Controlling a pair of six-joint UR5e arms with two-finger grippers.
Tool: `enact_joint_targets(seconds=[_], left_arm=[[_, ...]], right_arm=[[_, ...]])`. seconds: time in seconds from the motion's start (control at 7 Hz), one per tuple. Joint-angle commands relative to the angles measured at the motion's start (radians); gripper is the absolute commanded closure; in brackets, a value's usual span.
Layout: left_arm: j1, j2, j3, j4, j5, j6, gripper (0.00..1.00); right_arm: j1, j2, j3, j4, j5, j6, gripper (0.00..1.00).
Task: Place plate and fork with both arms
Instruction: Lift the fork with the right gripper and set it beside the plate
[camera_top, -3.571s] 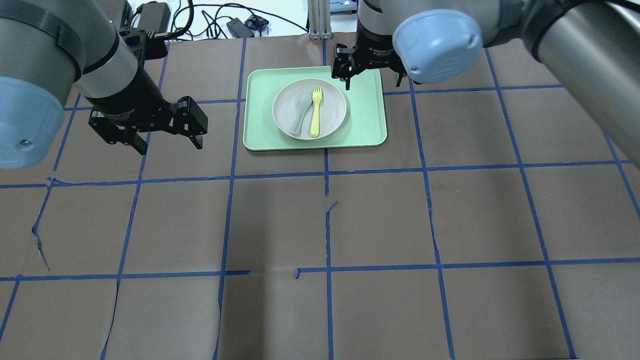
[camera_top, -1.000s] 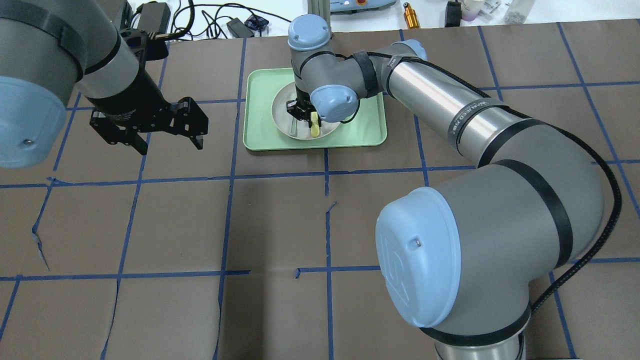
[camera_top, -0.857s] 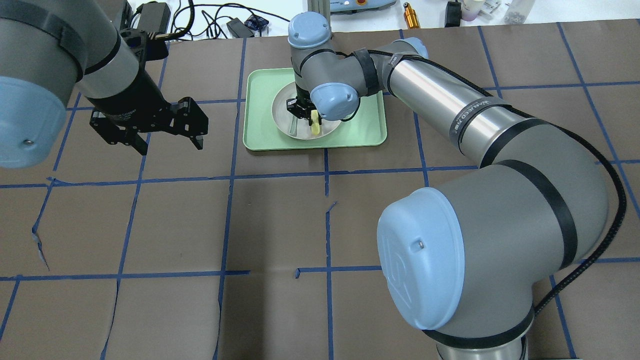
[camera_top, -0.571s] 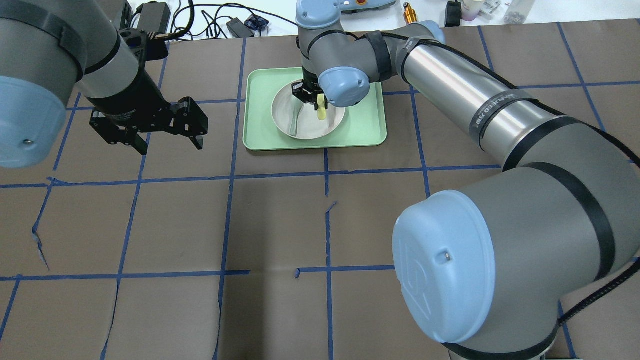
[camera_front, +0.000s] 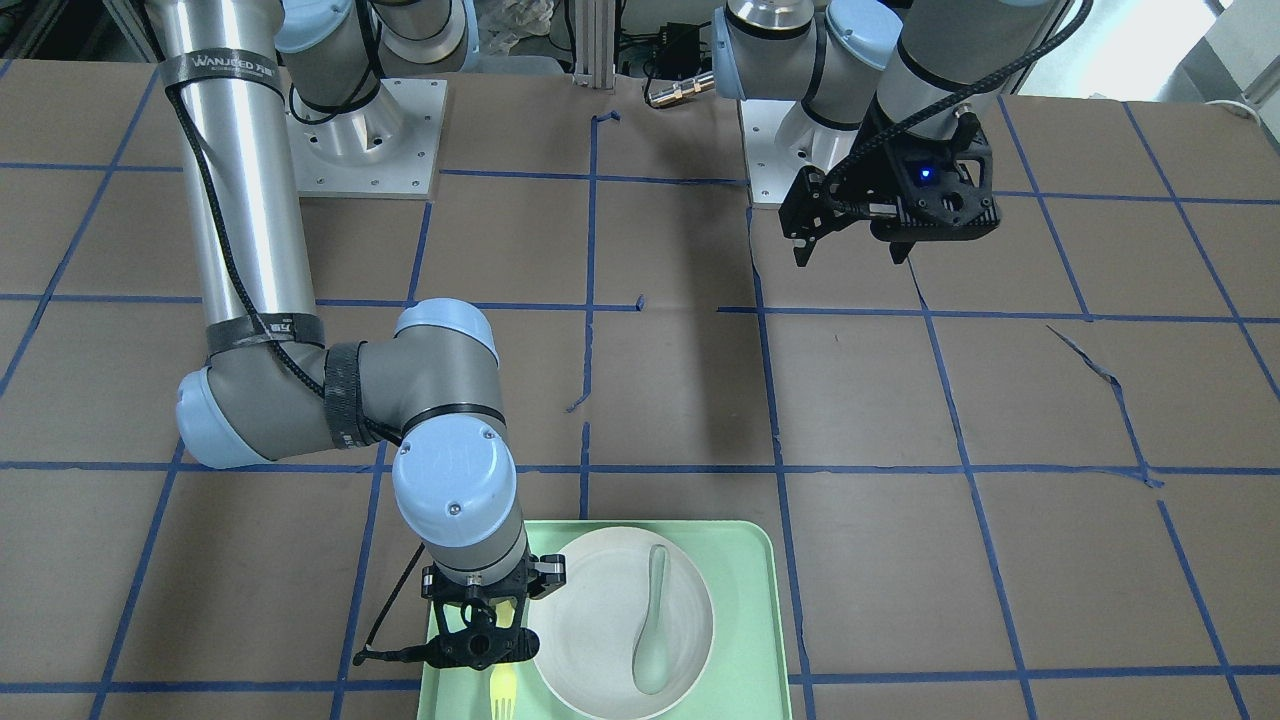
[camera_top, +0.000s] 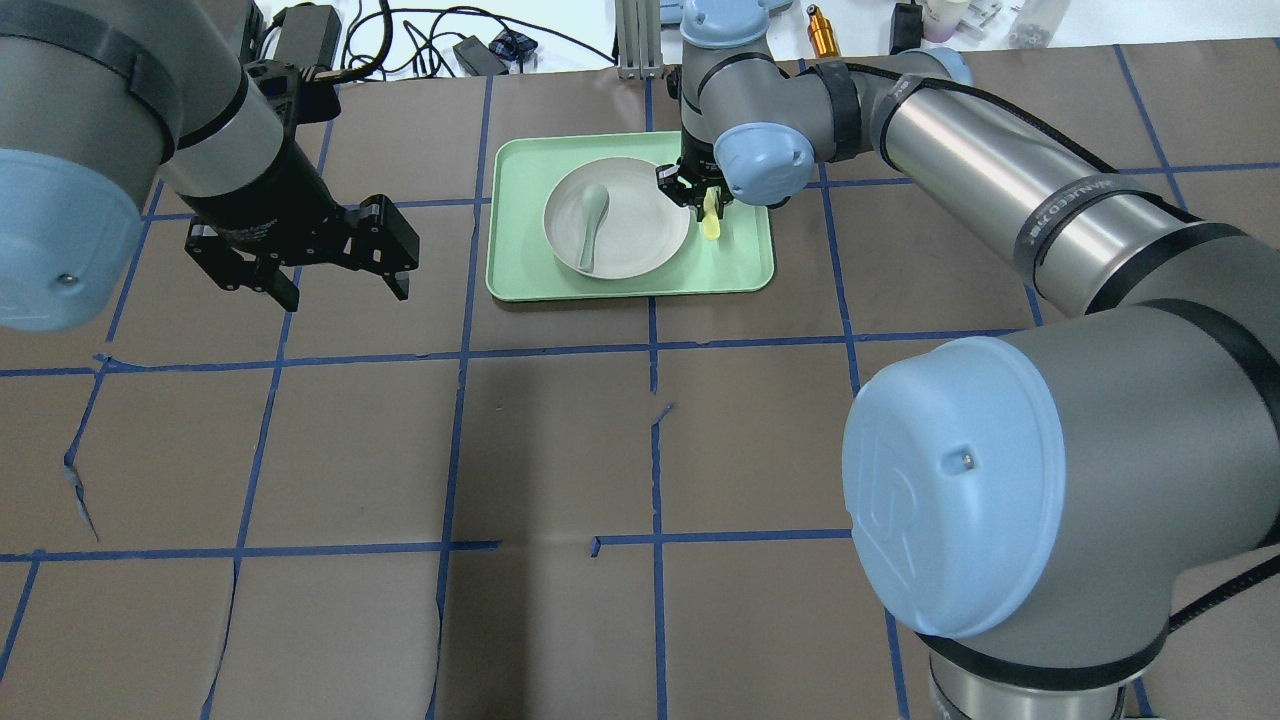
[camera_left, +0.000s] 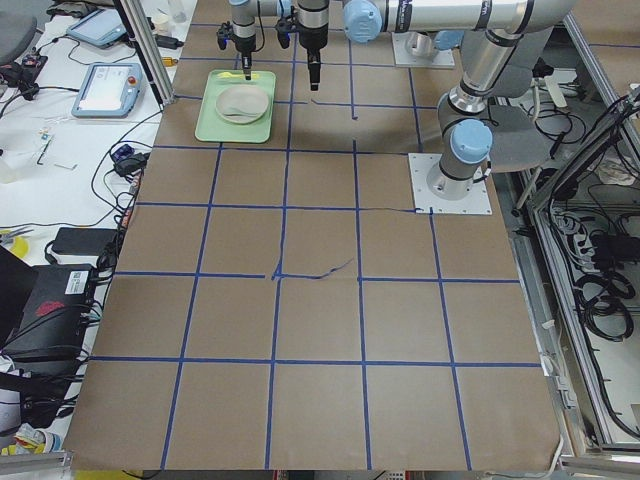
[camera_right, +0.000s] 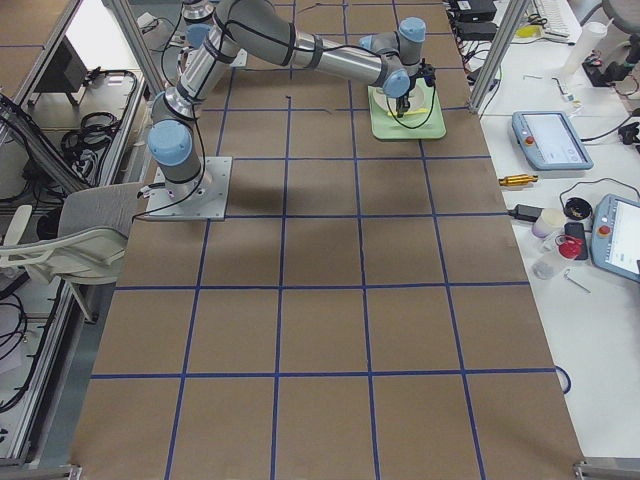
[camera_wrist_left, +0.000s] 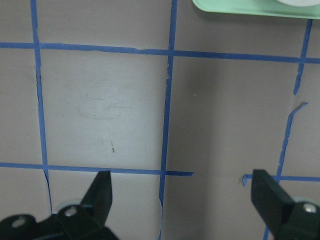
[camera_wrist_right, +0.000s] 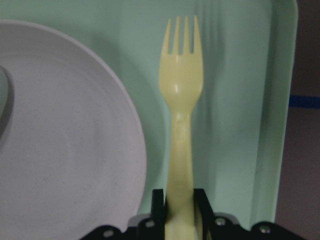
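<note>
The off-white plate (camera_top: 640, 222) sits in the mint-green tray (camera_top: 520, 270) at the far middle of the table. My right gripper (camera_top: 700, 195) is shut on the handle of the yellow fork (camera_top: 710, 225) and holds it over the tray floor just right of the plate. In the right wrist view the fork (camera_wrist_right: 181, 100) points away from the gripper (camera_wrist_right: 179, 197), beside the plate's rim (camera_wrist_right: 65, 150). I cannot tell whether the fork touches the tray. My left gripper (camera_top: 340, 285) hangs open and empty above the table, left of the tray.
A pale grey-green spoon (camera_top: 590, 225) lies in the plate. Brown table paper with blue tape lines (camera_top: 650, 350) covers the near half. Cables and small bottles (camera_top: 825, 30) lie beyond the far edge. The right arm's elbow (camera_top: 950, 480) fills the near right.
My right gripper took hold of the fork on the plate, lifted it and carried it right, off the plate and over the tray. The left arm has not moved.
</note>
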Motion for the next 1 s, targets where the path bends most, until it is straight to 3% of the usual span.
enact_joint_targets(seconds=[0.0, 0.14, 0.29, 0.57, 0.86], left_arm=[[0.000, -0.001, -0.002, 0.000, 0.000, 0.002, 0.00], [0.000, -0.001, 0.000, 0.000, 0.000, 0.002, 0.00], [0.000, -0.001, 0.000, 0.000, 0.000, 0.003, 0.00], [0.000, 0.000, 0.000, 0.000, 0.000, 0.005, 0.00], [0.000, 0.002, 0.000, 0.000, 0.000, 0.005, 0.00]], right_arm=[[-0.006, 0.002, 0.065, -0.033, -0.004, -0.008, 0.83], [-0.010, -0.006, 0.073, -0.046, -0.004, -0.009, 0.73], [-0.013, -0.011, 0.075, -0.040, -0.005, -0.012, 0.01], [-0.022, -0.120, 0.099, 0.045, -0.004, -0.022, 0.00], [-0.036, -0.371, 0.104, 0.329, -0.004, -0.017, 0.00]])
